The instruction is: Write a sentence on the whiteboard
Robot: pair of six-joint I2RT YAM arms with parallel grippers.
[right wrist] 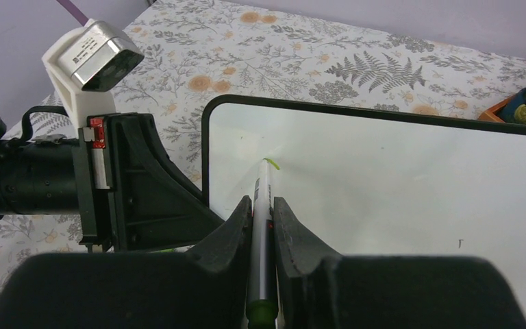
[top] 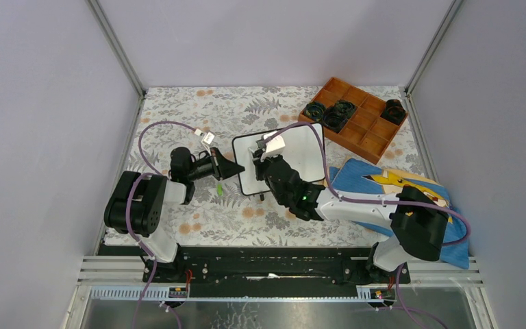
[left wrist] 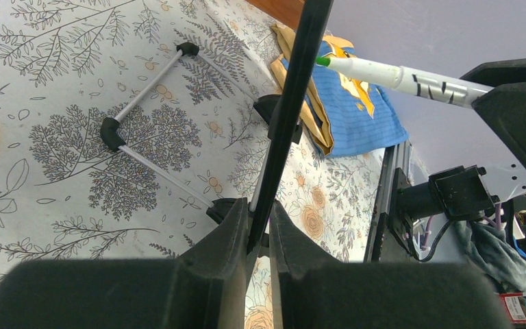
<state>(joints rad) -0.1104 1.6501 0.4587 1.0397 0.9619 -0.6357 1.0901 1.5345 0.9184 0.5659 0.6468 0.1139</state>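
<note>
Pressing its green tip to the whiteboard near its far left corner, the marker sits pinched in the right gripper, jaws nearly closed on the barrel, long axis pointing away; the left gripper clamps the board's left edge at mid-table; bare writing space lies rightward; the sentence is only one short green stroke.

The left arm folds back at its elbow and reaches to the right. Its black left claw is turned sideways, jaws nearly together on the edge of the small black-framed whiteboard. The right arm stretches forward and to the left across the middle. Its right claw points away from the bases, jaws pinching a white green-tipped marker.
</note>
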